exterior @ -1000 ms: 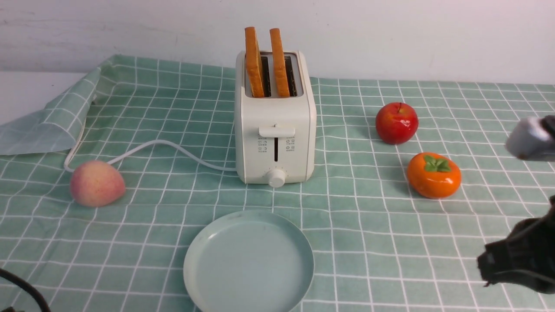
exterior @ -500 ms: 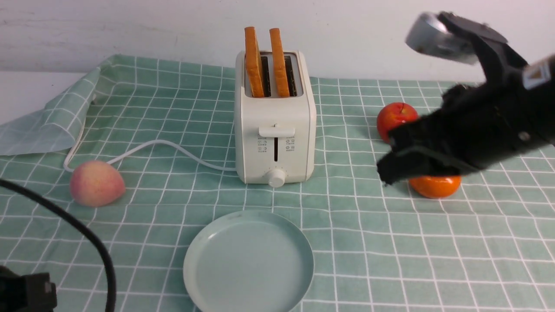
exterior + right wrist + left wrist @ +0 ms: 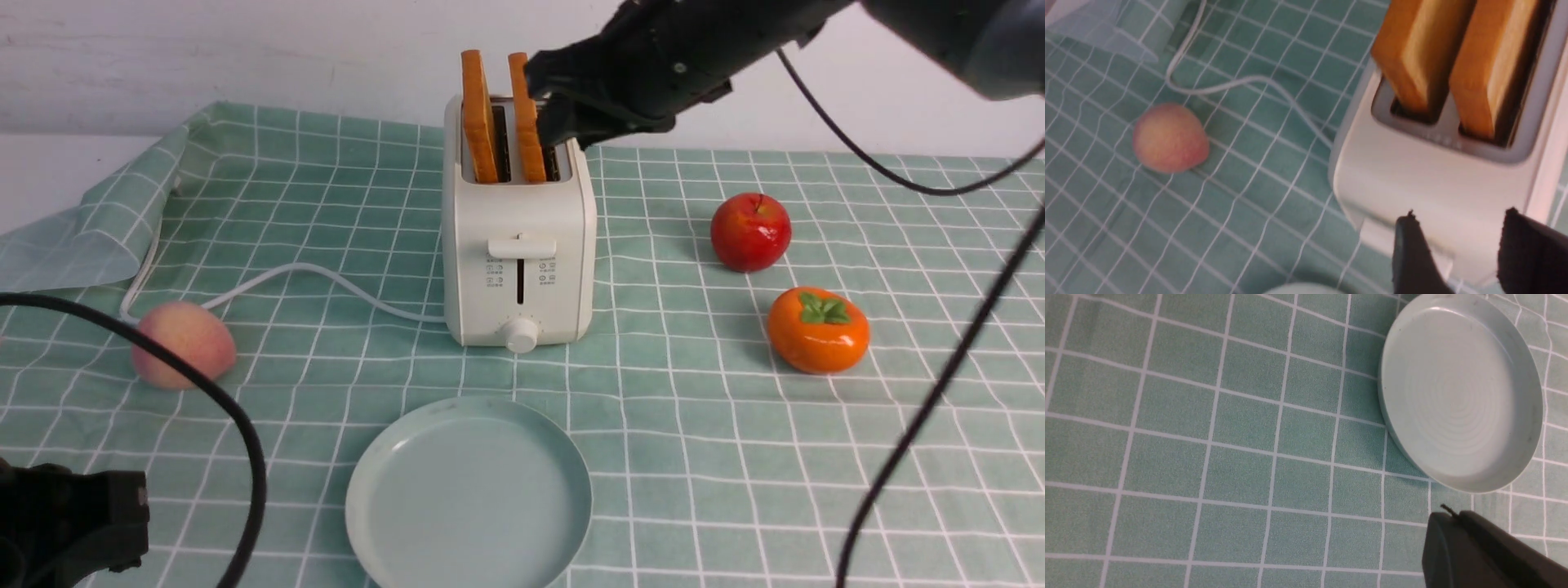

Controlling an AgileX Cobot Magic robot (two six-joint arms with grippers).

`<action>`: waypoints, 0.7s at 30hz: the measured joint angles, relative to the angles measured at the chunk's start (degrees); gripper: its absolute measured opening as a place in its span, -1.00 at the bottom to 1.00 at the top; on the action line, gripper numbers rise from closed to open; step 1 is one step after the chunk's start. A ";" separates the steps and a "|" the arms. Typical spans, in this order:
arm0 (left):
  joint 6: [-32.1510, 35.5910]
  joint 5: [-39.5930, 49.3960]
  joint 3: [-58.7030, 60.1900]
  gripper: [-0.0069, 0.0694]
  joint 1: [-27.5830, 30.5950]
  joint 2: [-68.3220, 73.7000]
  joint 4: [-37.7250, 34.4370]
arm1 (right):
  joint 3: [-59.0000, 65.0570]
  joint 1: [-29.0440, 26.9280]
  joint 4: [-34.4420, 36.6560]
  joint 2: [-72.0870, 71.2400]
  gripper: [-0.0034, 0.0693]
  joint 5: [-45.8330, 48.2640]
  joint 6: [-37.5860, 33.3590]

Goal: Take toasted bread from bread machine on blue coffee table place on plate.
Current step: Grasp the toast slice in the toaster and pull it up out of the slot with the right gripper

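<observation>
Now both toast slices stand upright in the toaster, beyond the plate. The right gripper, jaws apart, hovers just right of them; a skewed pinch could jam a slice or tip the toaster. The left gripper sits closed, near-left.

Right pincer parted, high and far forward, left pincer closed, low

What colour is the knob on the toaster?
The knob is cream-white; front view shows it best.

Right arm swung up to bread machine, jaws parted.
</observation>
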 joint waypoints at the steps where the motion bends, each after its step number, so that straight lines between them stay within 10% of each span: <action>1: 0.37 -0.02 0.00 -0.86 0.00 0.00 0.00 | -0.89 0.00 -0.20 1.27 0.14 -0.79 0.00; 5: 2.03 -0.14 0.00 -0.86 0.00 0.00 0.19 | -7.76 0.00 -1.76 9.15 0.53 -6.91 0.00; 11: 2.20 -0.14 0.00 -0.86 0.00 0.00 0.82 | -9.00 0.00 -8.11 13.49 0.59 -11.06 0.25; 14: 2.22 -0.20 0.00 -0.86 0.00 0.00 0.89 | -9.00 0.00 -12.06 13.95 0.31 -12.79 1.84; 17: 2.22 -0.90 0.00 -0.86 0.00 0.00 0.99 | -9.36 0.00 -14.85 13.95 -0.45 -13.54 3.01; 21: 2.22 -1.93 0.00 -0.86 0.00 0.00 1.04 | -9.73 0.00 -14.80 12.83 -0.65 -11.79 3.23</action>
